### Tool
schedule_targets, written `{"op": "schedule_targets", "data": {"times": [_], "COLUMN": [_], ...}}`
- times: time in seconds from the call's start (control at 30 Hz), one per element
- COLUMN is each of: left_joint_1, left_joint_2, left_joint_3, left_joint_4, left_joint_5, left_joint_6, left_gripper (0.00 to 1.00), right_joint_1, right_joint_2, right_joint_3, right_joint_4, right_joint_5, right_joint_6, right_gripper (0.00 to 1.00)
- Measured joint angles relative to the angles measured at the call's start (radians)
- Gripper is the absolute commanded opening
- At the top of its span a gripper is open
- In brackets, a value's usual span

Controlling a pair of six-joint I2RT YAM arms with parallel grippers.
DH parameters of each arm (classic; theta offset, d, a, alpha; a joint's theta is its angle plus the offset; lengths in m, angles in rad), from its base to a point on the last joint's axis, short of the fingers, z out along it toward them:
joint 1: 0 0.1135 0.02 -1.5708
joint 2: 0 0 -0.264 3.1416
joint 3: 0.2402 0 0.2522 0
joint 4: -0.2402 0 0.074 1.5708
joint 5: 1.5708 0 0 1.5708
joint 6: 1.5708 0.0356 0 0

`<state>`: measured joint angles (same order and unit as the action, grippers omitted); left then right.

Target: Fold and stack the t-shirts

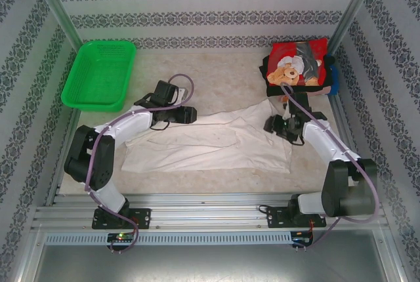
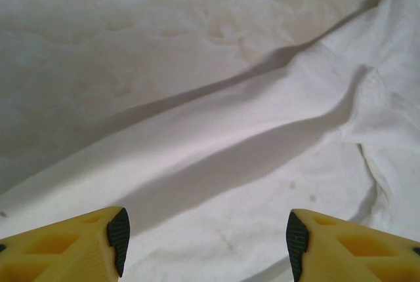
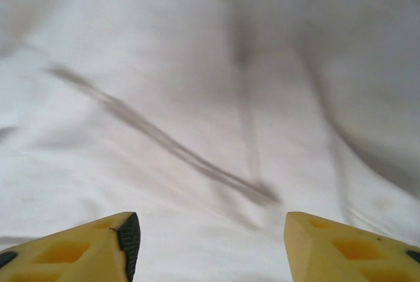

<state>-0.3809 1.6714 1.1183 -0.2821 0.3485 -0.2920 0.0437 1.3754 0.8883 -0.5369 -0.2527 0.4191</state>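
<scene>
**A:** Right, both arms are low over the white shirt (image 1: 210, 141), spread and rumpled across the middle of the surface (image 1: 223, 79). What worries you?

**B:** That ridge of cloth ahead of the left claw (image 2: 205, 233). The claw is released, jaws wide, nothing between them. If it bites on the ridge, I reckon it takes a doubled layer, and the lift drags the shirt lopsided.

**A:** And the right claw (image 3: 207, 236)?

**B:** Released too, gaping over smooth cloth with a few long creases. Flat fabric gives little to pinch, so a shallow close could slip straight off. Uneven lifts from the two would twist the shirt rather than fold it.

**A:** Any neighbours at risk?

**B:** The folded stack (image 1: 298, 65), with the red teddy-bear shirt on top, sits in the far right corner just beyond the right arm. A wide swing with trailing cloth could knock it. The green basket (image 1: 98, 75) at far left is well apart from all this.

**A:** Poses?

**B:** The left arm rises from its base and bends inward, its claw pointing right along the shirt's far edge. The right arm reaches forward with the wrist dipped, its claw pointing left at the shirt's far right corner. The two face each other across the cloth.
</scene>
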Motion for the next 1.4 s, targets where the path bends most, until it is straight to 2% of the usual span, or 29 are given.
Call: {"op": "schedule_targets", "data": {"times": [0.07, 0.23, 0.4, 0.53, 0.87, 1.03, 1.4], "left_joint_1": [-0.004, -0.013, -0.024, -0.032, -0.037, -0.037, -0.037], "left_joint_2": [-0.01, -0.032, -0.132, -0.248, -0.544, -0.608, -0.66], "left_joint_3": [-0.017, -0.037, -0.068, -0.087, -0.083, -0.04, -0.014], "left_joint_4": [0.005, 0.006, 0.005, 0.005, -0.099, -0.198, -0.363], "left_joint_5": [0.013, 0.036, 0.04, 0.022, -0.135, -0.197, -0.203], "left_joint_6": [0.006, 0.02, 0.023, 0.003, -0.012, 0.013, 0.046], "left_gripper": [0.66, 0.67, 0.68, 0.74, 0.93, 0.95, 0.97], "right_joint_1": [0.011, 0.026, 0.06, 0.081, 0.138, 0.138, 0.169], "right_joint_2": [0.062, 0.34, 0.537, 0.615, 0.665, 0.665, 0.665], "right_joint_3": [0.08, 0.294, 0.45, 0.523, 0.575, 0.575, 0.559], "right_joint_4": [0.033, 0.082, 0.047, 0.011, -0.091, -0.119, -0.145], "right_joint_5": [-0.069, -0.212, -0.269, -0.299, -0.286, -0.264, -0.222], "right_joint_6": [-0.027, -0.1, -0.174, -0.218, -0.316, -0.354, -0.417], "right_gripper": [0.6, 0.6, 0.6, 0.59, 0.59, 0.57, 0.49]}}
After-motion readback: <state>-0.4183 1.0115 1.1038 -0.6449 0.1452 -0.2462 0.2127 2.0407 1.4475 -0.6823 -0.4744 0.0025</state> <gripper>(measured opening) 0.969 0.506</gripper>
